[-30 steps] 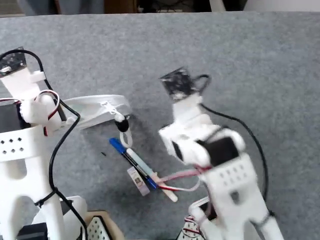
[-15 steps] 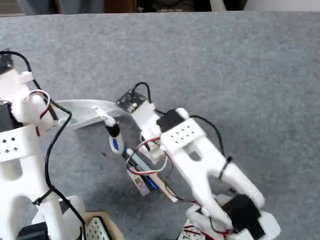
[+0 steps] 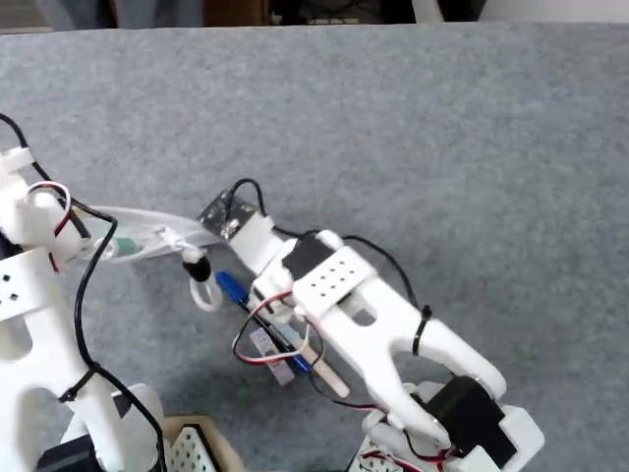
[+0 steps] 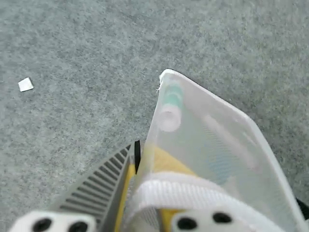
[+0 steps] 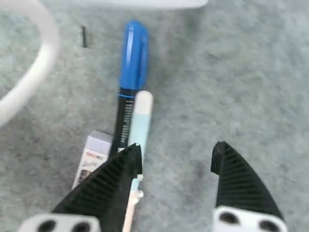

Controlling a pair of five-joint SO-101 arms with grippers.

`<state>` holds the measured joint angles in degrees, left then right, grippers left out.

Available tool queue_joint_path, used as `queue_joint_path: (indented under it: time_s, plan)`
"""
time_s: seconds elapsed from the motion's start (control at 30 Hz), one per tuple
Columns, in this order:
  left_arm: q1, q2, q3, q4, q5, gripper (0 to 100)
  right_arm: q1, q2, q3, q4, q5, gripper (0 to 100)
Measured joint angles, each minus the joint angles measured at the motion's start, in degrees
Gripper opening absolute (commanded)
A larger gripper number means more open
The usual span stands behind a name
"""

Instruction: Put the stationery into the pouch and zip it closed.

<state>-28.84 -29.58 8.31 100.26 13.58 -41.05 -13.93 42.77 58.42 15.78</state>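
The clear pouch (image 3: 147, 236) lies at the table's left, and my left gripper (image 3: 95, 242) is shut on its end. From the left wrist, the pouch (image 4: 217, 145) holds a green-capped item (image 4: 170, 96) beyond my left gripper (image 4: 140, 174) fingers. Its black zip pull (image 3: 196, 264) carries a white loop (image 3: 205, 294). A blue marker (image 5: 133, 53), a pale pen (image 5: 140, 121) and an eraser (image 5: 91, 157) lie together on the carpet. My right gripper (image 5: 176, 150) hangs open just above them, with the pale pen by one fingertip (image 5: 128, 159). The right arm (image 3: 334, 285) covers part of the pens.
Grey carpet (image 3: 442, 128) covers the whole table, with free room at the back and right. A small white scrap (image 4: 25, 85) lies near the pouch. The arm bases and a perforated box (image 3: 192, 447) stand at the front edge.
My right arm swung left and down over the pens. The left arm drew the pouch leftward, and the zip pull and loop moved with it.
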Motion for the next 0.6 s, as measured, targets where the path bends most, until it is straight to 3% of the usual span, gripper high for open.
queue_joint_path:
  time_s: [0.2, 0.6]
  plan:
    - [-4.84, 0.0, 0.0, 0.0, 0.0, 3, -0.53, 0.0, 4.48, -1.67, 0.0, 24.3]
    - [-6.68, 0.09, 0.09, 0.35, 0.18, 3, -1.67, 0.0, 7.38, -4.92, 0.09, 24.3]
